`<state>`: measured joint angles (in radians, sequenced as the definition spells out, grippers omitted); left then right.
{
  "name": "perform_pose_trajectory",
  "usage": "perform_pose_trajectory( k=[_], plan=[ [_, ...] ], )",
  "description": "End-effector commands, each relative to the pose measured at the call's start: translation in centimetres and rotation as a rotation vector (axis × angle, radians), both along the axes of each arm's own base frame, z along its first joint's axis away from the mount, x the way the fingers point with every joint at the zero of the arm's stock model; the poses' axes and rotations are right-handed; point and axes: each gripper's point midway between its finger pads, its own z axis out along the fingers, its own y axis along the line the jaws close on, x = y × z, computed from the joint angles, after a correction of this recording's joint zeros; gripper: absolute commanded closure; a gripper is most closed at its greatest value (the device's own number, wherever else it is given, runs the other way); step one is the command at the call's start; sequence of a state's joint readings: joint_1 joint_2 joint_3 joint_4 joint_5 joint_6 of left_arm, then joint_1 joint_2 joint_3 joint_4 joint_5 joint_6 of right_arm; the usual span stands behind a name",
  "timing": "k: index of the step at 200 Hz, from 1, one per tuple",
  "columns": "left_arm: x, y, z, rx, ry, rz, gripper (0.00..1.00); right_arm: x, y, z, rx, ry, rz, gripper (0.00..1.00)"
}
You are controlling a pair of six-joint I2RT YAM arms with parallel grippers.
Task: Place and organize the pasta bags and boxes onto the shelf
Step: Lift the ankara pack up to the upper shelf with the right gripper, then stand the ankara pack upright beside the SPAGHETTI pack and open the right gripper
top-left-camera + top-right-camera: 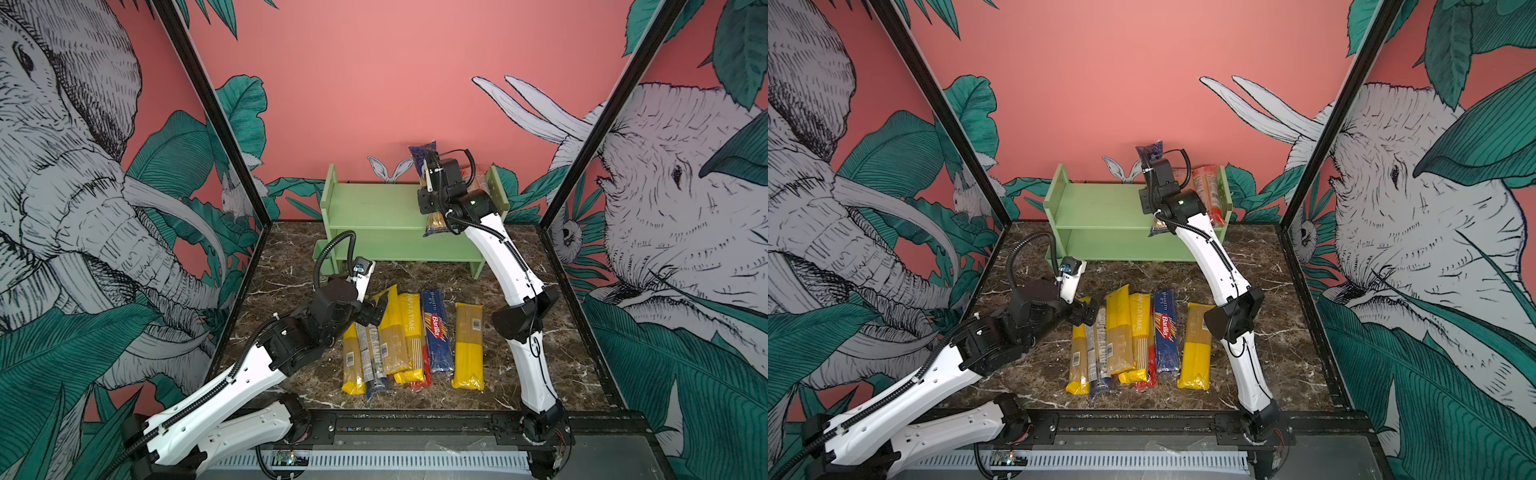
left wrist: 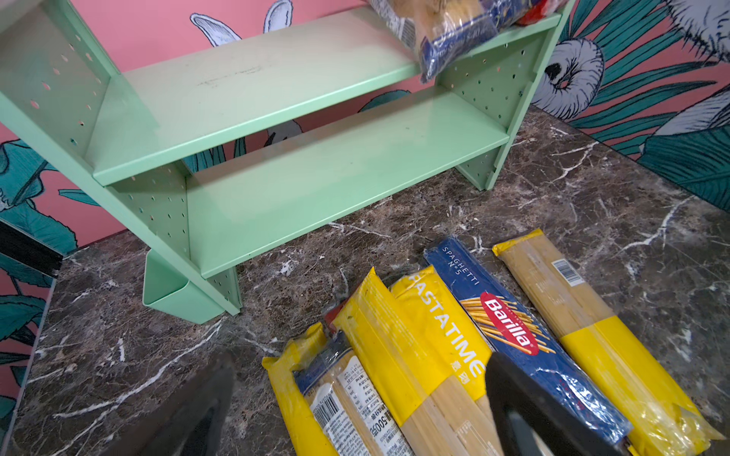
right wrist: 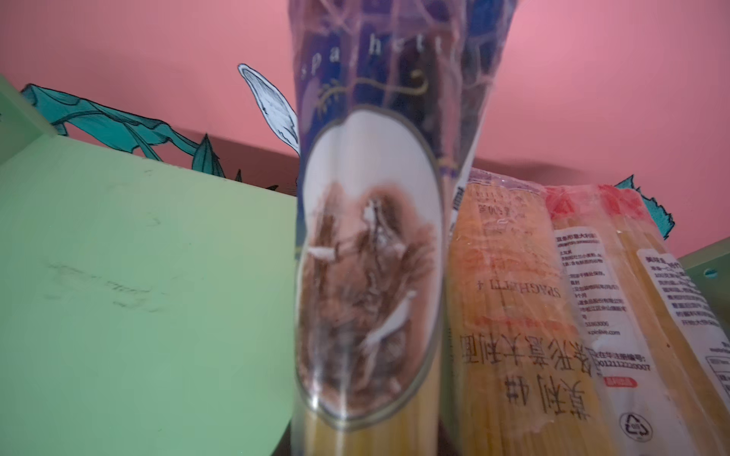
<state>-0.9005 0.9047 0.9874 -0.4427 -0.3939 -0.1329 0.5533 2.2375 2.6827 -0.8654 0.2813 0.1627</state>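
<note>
Top views: right claw [image 1: 433, 204] pinching the dark blue bag [image 1: 424, 154] mid-length, bag tilted over the shelf [image 1: 365, 201] top tier. Left claw [image 1: 371, 312] spread wide above the row of packs [image 1: 405, 332] on the surface [image 1: 286, 270].
Left wrist: a yellow pack [image 2: 509, 327] lies nearest.
Right wrist: film looks glossy, probably slippery. Strands are stiff and brittle, so grip at the middle.

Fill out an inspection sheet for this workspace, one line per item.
Surface: dark marble table.
Job's things: green shelf, lower tier bare; red-ended packs on its top tier's right end; row of packs lying on the table.
Clutter: nothing seen.
Grippers: right gripper shut on a blue-ended pack, tilted over the top tier; left gripper open above the row.
Cables: black hose loops behind the left gripper; coiled cable beside the right gripper.
Surroundings: pink elephant-print walls; black frame posts.
</note>
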Motion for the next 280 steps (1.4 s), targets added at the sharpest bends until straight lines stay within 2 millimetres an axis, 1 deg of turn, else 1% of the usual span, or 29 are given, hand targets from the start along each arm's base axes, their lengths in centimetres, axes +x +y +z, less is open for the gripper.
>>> perform_pose_trajectory(
  k=[1,16,59,76,83,97,111,129,155,162,196,220,246,269,280],
  plan=[
    [0.2,0.7,2.1,-0.018,-0.050,0.020,0.00,0.2,-1.0,7.6,0.140,-0.201,-0.017,1.00],
    [0.3,0.5,2.3,-0.013,-0.054,0.019,0.00,0.6,-1.2,7.0,0.134,-0.190,-0.023,1.00],
    [0.7,0.2,1.8,-0.005,-0.053,0.021,0.01,1.5,-1.2,5.7,0.129,-0.172,-0.033,0.87],
    [0.7,0.3,1.6,-0.001,-0.052,0.026,0.01,1.8,-1.4,5.2,0.130,-0.164,-0.043,0.80],
    [0.7,0.4,1.6,-0.001,-0.054,0.029,0.00,2.0,-1.5,5.0,0.129,-0.161,-0.046,0.80],
    [0.7,0.6,1.6,-0.003,-0.058,0.035,0.00,2.3,-1.5,4.8,0.133,-0.161,-0.049,0.85],
    [0.7,0.8,1.6,-0.004,-0.061,0.040,0.00,2.7,-1.5,4.5,0.144,-0.159,-0.051,0.85],
    [0.6,0.8,1.7,-0.004,-0.063,0.041,0.00,3.1,-1.7,4.1,0.152,-0.158,-0.068,0.74],
    [0.6,0.9,1.7,-0.003,-0.064,0.045,0.00,3.9,-1.8,3.4,0.153,-0.160,-0.081,0.72],
    [0.7,0.9,1.7,-0.002,-0.063,0.046,0.00,4.2,-1.8,3.2,0.153,-0.159,-0.081,0.70],
    [0.6,1.1,1.7,0.002,-0.066,0.053,0.00,4.9,-1.9,2.0,0.146,-0.151,-0.096,0.50],
    [0.7,1.3,1.5,0.007,-0.066,0.057,0.00,5.0,-1.9,1.8,0.144,-0.153,-0.102,0.45],
    [0.7,1.4,1.4,0.010,-0.065,0.061,0.00,5.0,-1.9,1.9,0.144,-0.152,-0.101,0.42],
    [0.5,1.6,1.6,0.005,-0.068,0.062,0.00,4.5,-1.9,2.7,0.154,-0.159,-0.086,0.39],
    [0.4,1.7,1.7,-0.001,-0.070,0.063,0.00,4.1,-1.8,3.5,0.162,-0.169,-0.074,0.36]
  ],
)
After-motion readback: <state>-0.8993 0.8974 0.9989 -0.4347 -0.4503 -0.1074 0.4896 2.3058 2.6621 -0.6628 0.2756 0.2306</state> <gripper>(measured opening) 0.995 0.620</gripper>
